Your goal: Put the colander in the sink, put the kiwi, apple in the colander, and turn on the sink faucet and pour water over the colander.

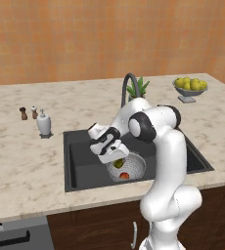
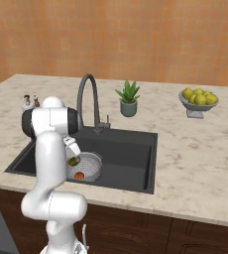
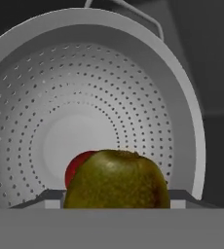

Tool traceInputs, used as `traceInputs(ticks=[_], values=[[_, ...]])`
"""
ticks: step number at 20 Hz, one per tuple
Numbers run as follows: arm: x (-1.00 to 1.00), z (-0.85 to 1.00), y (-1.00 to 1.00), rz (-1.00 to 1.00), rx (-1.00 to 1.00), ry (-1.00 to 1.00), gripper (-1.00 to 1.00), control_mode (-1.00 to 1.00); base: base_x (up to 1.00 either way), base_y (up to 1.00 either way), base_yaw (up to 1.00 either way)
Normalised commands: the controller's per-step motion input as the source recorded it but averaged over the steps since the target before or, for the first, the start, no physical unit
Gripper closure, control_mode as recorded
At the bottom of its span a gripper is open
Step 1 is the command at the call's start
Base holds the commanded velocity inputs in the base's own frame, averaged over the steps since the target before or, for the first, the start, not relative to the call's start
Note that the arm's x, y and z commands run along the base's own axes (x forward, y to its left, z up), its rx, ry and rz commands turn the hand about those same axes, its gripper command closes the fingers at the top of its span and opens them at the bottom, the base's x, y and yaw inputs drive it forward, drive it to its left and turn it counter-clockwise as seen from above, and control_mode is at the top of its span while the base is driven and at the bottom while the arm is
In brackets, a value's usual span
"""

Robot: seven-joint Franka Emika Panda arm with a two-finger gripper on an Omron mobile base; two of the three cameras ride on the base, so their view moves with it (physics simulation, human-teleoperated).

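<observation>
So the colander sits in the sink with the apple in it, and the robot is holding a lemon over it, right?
Not quite: the fruit in the gripper is the olive-green kiwi, not a lemon, as the hand view shows. The rest holds: the colander sits in the sink with the apple in it.

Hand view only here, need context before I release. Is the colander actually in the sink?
Observer: Yes. The colander sits in the sink, near its front wall.
Operator: Faucet running?
Observer: No stream visible. The sink faucet arches over the basin behind the colander.
Operator: Is the kiwi down yet?
Observer: No. The tool holds the kiwi over the bowl, above the apple lying on the bottom.
</observation>
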Motion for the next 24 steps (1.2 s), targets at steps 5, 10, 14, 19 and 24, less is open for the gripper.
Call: traceInputs(ticks=[5, 10, 14, 19, 24], values=[[-0.05, -0.13, -0.1, 0.0, 0.0, -0.06, 1.0, -1.0, 0.0, 0.0, 0.0], [-0.17, -0.11, -0.14, 0.0, 0.0, -0.02, -1.0, -1.0, 0.0, 0.0, 0.0], [-0.27, 0.01, -0.13, 0.02, 0.04, 0.0, -1.0, -1.0, 0.0, 0.0, 0.0], [-0.38, 0.16, -0.16, 0.13, 0.07, -0.04, -1.0, -1.0, 0.0, 0.0, 0.0], [-0.39, 0.38, -0.06, 0.2, 0.06, -0.1, -1.0, -1.0, 0.0, 0.0, 0.0]])
